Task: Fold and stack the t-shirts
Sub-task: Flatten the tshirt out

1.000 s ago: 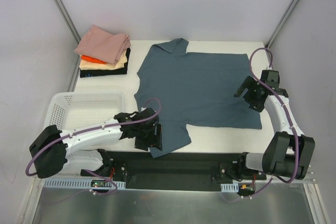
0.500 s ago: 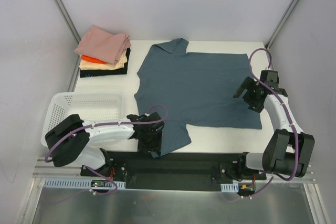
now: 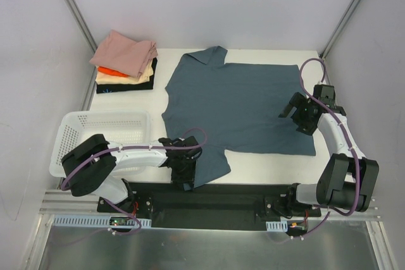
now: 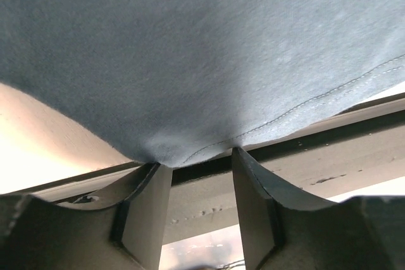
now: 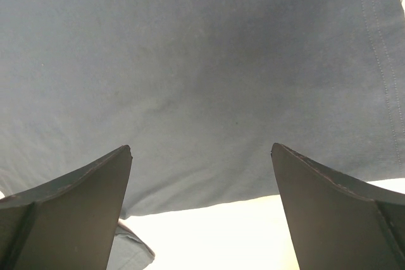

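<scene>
Slate-blue t-shirt edge lies at the parted left jaws' tips.

Table w/ tee, basket (tee stack)

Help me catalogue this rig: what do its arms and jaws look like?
Both the left arm and right arm have white links with bulky black joints; a purple cable loops along each. The jaws are dark, matte, tapering wedges, without visible markings.
</scene>
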Available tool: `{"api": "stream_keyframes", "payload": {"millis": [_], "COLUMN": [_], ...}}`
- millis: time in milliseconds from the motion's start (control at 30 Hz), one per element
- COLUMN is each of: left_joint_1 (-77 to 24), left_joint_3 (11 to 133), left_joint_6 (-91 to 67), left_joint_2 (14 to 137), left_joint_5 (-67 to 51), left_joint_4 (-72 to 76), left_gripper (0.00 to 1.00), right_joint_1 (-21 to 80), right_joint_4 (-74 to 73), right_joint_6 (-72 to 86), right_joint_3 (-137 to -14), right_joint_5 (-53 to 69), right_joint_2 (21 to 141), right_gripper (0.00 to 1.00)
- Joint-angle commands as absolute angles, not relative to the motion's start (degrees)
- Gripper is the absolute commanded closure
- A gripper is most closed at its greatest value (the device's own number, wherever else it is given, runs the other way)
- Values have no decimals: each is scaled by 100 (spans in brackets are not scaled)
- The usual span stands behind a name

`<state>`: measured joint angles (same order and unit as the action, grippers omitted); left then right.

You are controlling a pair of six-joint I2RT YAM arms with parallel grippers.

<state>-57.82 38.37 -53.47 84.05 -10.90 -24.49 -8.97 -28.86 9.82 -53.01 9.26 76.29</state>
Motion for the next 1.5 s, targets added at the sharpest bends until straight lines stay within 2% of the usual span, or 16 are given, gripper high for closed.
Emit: {"api": "stream_keyframes", "payload": {"millis": [0, 67, 200, 233, 267, 533, 767, 1000, 1200, 1233, 1467], "left_joint_1": [-5801, -5801, -5801, -5809, -5801, -5792, -5599, -5537, -5414, -5397, -5203], "left_joint_3": [4174, 4227, 4324, 4316, 4298, 4052, 3990, 4122, 4052, 4043, 3990], "left_joint_6": [-5274, -5230, -5177, -5185, -5194, -5107, -4782, -4474, -4509, -4491, -4377], "left_joint_2": [8464, 8473, 8403, 8333, 8289, 7726, 7576, 7480, 7497, 7488, 7506], "left_joint_5": [-352, -221, -193, -211, -220, -553, -782, -853, -931, -949, -1142], "left_joint_4": [-2241, -2250, -2276, -2285, -2320, -2399, -2426, -2373, -2338, -2320, -2241], "left_gripper": [61, 65, 87, 97, 100, 100, 100, 100, 100, 100, 100], "right_joint_1": [-879, -879, -879, -879, -879, -993, -1783, -3251, -3322, -3322, -3313], "right_joint_4": [-2742, -2742, -2760, -2768, -2777, -3232, -3665, -3244, -2936, -2753, -2189], "right_joint_6": [993, 1002, 984, 993, 1002, 1440, 1546, 1582, 1783, 1828, 2030], "right_joint_3": [-5274, -5273, -5273, -5273, -5265, -4878, -4184, -3498, -3437, -3410, -3437], "right_joint_5": [1046, 1020, 1002, 967, 941, 37, 35, 1106, 1108, 1116, 1178], "right_joint_2": [7462, 7444, 7436, 7409, 7400, 6857, 6425, 6722, 7127, 7189, 7734], "right_gripper": [4, 4, 4, 4, 4, 4, 4, 1, 14, 19, 39]}}
